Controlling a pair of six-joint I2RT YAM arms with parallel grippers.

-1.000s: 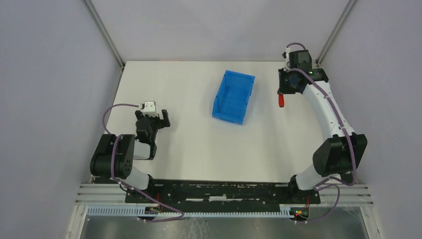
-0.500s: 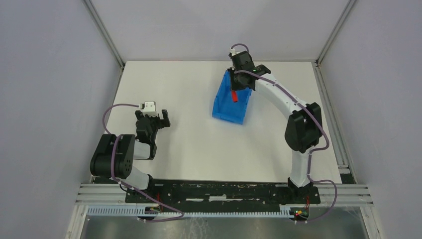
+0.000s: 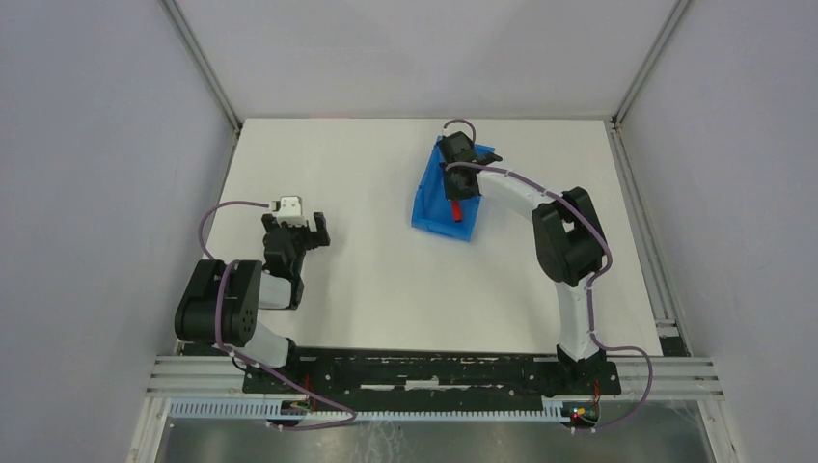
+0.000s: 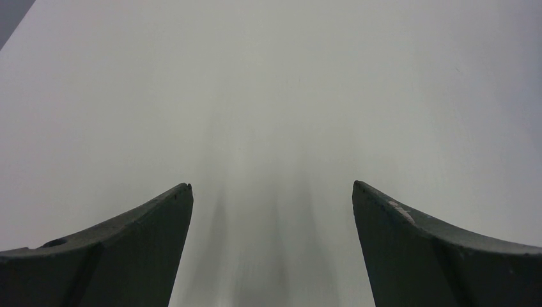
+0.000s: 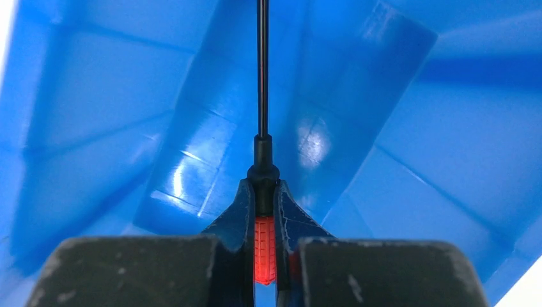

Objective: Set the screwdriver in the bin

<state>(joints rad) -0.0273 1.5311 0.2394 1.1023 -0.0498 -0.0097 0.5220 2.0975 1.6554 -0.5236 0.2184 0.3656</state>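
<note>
The blue bin [image 3: 430, 194] stands on the white table at centre back. My right gripper [image 3: 459, 185] is over the bin and shut on the screwdriver [image 3: 457, 212], whose red handle shows below the gripper. In the right wrist view the red handle [image 5: 264, 248] is pinched between the fingers [image 5: 238, 217], the thin black shaft points ahead, and the bin's blue floor and walls [image 5: 96, 121] fill the view. My left gripper [image 3: 307, 231] is open and empty over the table at the left. The left wrist view shows its fingers [image 4: 137, 249] apart over bare white surface.
The enclosure's grey walls and metal frame posts [image 3: 203, 68] border the table [image 3: 386, 289]. The arms' bases sit on the black rail [image 3: 424, 371] at the near edge.
My right arm has swung left from the table's far right corner with the screwdriver, arrived over the bin, then lowered toward its near end. The left arm has not moved.
</note>
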